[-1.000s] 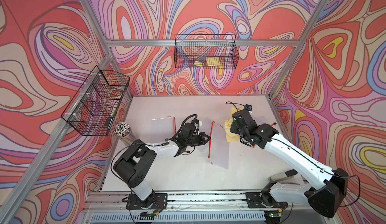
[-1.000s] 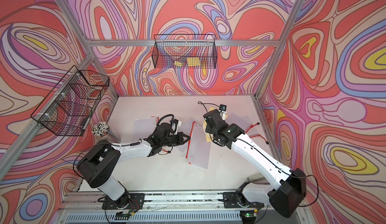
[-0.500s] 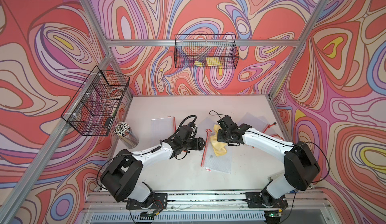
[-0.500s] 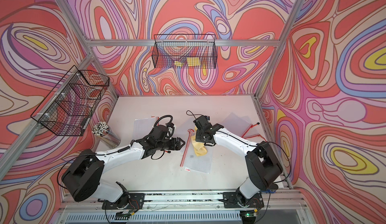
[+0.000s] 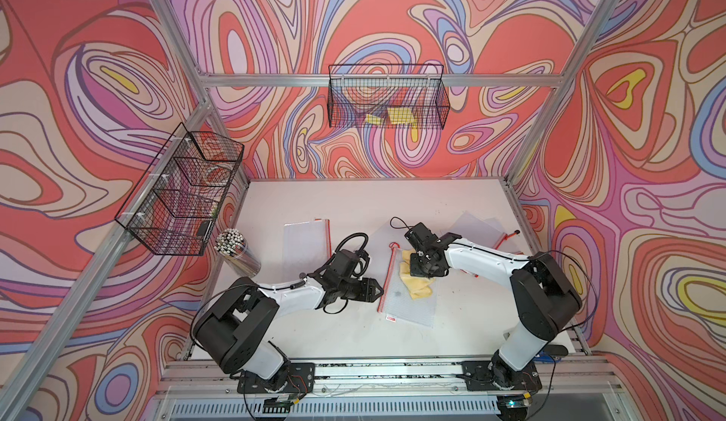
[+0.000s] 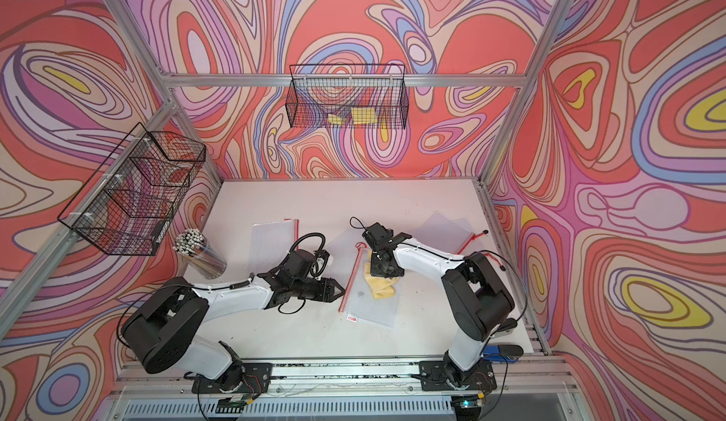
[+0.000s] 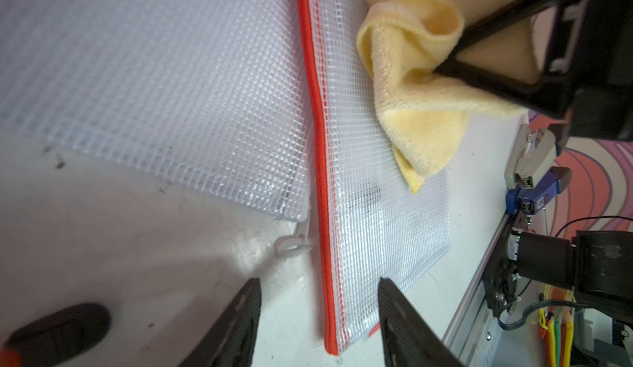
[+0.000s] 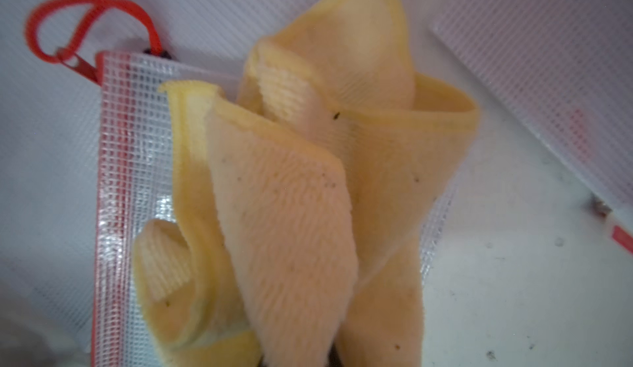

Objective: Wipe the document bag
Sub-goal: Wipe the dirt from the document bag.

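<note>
Just ahead of the left pincer (image 5: 379,290) lies the document bag (image 5: 404,306), with the right pincer (image 5: 421,275) and yellow cloth (image 5: 420,288) blocking ahead-left; the table (image 5: 377,346) to its right lies open.

Bright even light, soft shadows, top views sharp, right wrist view blurred, glare on document bag (image 8: 137,163)

The document bag (image 7: 376,211) is clear, glossy plastic with a fine woven-grid texture. The yellow cloth (image 8: 284,211) looks soft, fuzzy and matt. The white table (image 5: 353,210) is smooth, matt and lightly speckled. A wall basket (image 5: 345,100) is thin black metal wire.
</note>
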You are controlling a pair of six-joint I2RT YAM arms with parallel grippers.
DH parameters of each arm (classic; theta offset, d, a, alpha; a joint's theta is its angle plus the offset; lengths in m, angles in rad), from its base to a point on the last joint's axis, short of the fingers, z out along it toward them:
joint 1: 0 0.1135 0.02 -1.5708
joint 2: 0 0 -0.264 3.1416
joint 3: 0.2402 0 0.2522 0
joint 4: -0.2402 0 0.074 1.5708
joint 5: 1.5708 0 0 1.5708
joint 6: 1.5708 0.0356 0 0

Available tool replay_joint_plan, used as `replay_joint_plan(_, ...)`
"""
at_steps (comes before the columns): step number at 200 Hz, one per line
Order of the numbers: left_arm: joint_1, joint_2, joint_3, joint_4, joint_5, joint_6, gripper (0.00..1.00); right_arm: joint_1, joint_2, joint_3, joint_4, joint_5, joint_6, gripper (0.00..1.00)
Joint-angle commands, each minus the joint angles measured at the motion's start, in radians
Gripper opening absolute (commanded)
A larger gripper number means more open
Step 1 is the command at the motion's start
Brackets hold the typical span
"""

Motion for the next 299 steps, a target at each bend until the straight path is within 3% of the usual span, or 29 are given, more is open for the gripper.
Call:
replay_joint_plan(1, 0.0, 0.035, -0.013, 0.068, 0.083, -0.014, 0.51, -0.024, 0.011, -0.009, 0.029, -0.025, -0.001, 0.0)
replay_joint_plan(119, -0.046, 0.076, -0.063, 0.044, 0.106, -0.028, 0.35, -0.041, 0.124, 0.031, 0.058, -0.069, -0.021, 0.0)
replay_joint_plan(139, -0.046, 0.081, -0.064, 0.039, 0.092, -0.027, 0.24, -0.041, 0.12, 0.03, 0.055, -0.068, -0.02, 0.0)
replay_joint_plan(171, -0.047, 0.066, -0.065, 0.028, 0.068, -0.022, 0.18, -0.04, 0.109, 0.022, 0.06, -0.078, -0.023, 0.0)
replay_joint_plan(209, -0.047, 0.092, -0.053, 0.058, 0.081, -0.033, 0.0, -0.04, 0.057, 0.015, 0.092, -0.126, -0.036, 0.0)
replay_joint_plan(260, -0.047, 0.088, -0.044, 0.041, 0.06, -0.03, 0.0, 0.026, -0.059, -0.023, 0.132, -0.242, -0.027, 0.0)
replay_joint_plan(282, -0.046, 0.086, -0.038, 0.024, 0.053, -0.023, 0.0, 0.093, -0.021, -0.035, 0.18, -0.348, -0.028, 0.0)
replay_joint_plan(299, -0.047, 0.09, -0.033, 0.009, 0.05, -0.017, 0.0, 0.163, 0.043, -0.014, 0.17, -0.352, -0.024, 0.0)
